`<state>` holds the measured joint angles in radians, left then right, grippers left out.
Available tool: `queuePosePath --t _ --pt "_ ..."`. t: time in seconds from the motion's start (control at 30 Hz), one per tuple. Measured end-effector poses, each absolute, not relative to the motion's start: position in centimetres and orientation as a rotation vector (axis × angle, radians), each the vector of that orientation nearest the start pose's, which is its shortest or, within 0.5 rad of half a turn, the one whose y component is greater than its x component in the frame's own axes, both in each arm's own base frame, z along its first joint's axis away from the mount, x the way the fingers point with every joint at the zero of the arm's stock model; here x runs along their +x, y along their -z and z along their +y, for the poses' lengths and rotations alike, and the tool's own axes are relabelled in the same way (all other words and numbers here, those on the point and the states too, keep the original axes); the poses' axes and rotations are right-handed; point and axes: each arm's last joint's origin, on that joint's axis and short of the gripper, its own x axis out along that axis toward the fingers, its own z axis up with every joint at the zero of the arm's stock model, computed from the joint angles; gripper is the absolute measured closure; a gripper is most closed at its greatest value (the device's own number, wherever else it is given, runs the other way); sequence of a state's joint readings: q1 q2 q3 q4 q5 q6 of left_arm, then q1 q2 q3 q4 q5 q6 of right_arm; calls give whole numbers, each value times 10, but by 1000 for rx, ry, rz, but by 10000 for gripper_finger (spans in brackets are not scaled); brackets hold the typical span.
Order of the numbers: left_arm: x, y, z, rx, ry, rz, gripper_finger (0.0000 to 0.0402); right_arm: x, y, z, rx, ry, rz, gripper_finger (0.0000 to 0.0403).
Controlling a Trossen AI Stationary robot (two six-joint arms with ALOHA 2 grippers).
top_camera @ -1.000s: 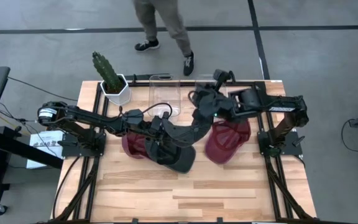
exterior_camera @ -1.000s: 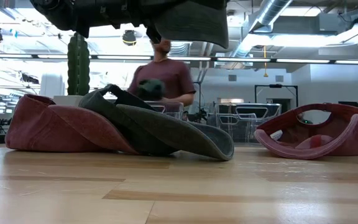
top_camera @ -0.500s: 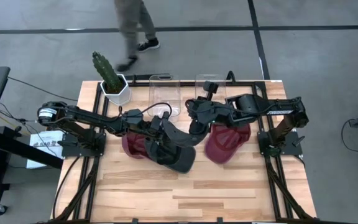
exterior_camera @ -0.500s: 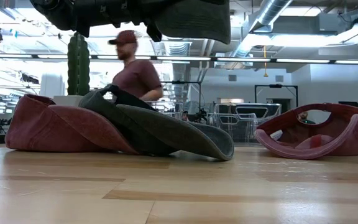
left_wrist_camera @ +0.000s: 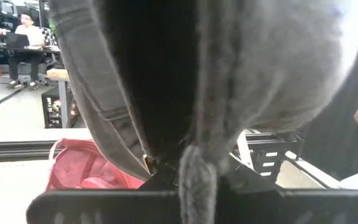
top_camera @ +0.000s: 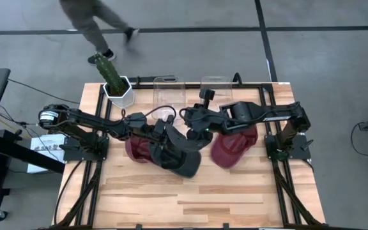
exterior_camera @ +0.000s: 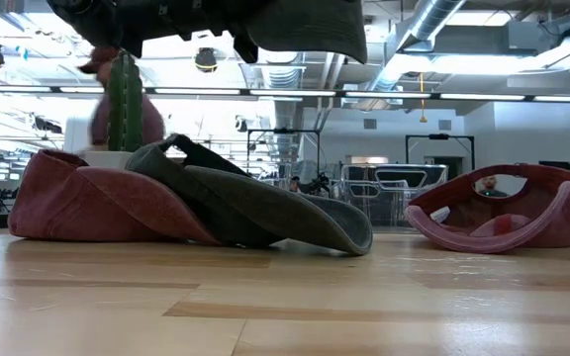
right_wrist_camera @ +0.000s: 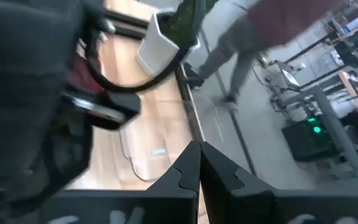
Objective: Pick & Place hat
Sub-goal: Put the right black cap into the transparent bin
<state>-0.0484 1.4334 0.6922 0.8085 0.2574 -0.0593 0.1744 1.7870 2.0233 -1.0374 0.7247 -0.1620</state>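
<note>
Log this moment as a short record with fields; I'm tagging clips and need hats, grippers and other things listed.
held hat: grey hat, lifted above the table in the left gripper, fingers shut on it
hats on table: red hat under another grey hat; second red hat apart, upside down
right gripper: shut, holds nothing, above the table's middle
table: wooden
other: potted cactus at a back corner; person walking past
</note>
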Motion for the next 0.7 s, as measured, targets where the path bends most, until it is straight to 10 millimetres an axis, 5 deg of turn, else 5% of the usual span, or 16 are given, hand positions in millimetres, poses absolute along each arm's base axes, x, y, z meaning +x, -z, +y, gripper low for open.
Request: queuePosePath --t 0.5,0.7 --pt "300 -249 -26 -56 325 -40 384 337 -446 10 -473 587 682 400" --pt "299 -245 -31 -62 367 -7 384 313 -466 -6 -453 574 650 361"
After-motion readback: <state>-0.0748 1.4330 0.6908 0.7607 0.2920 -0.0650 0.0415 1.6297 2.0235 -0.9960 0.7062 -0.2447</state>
